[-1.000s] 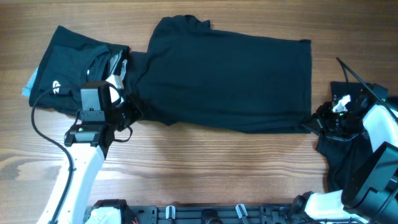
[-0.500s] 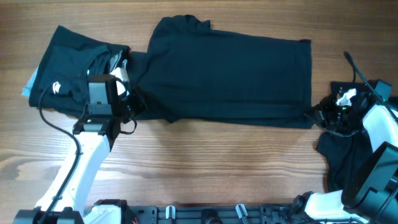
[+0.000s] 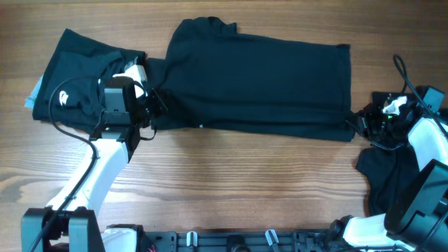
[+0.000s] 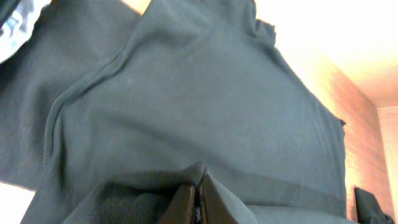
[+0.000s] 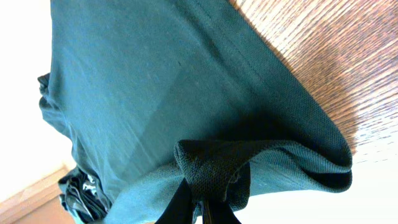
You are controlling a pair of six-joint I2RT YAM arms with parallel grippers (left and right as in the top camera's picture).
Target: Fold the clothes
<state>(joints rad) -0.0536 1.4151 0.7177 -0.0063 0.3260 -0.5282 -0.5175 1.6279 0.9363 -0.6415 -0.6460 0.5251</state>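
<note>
As seen from overhead, a black shirt (image 3: 259,84) lies across the table (image 3: 245,182), its near edge pinched by the left gripper (image 3: 150,112) and right gripper (image 3: 357,127). Left wrist: jaws clamped on bunched fabric. Right wrist: same grip. Best to move both ends together, keeping the fabric taut.

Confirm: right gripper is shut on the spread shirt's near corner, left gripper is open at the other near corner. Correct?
Not quite. The left gripper is not open: the left wrist view shows its jaws shut on a bunched pinch of the shirt. The rest holds: the right gripper is shut on the shirt's near corner.
</note>
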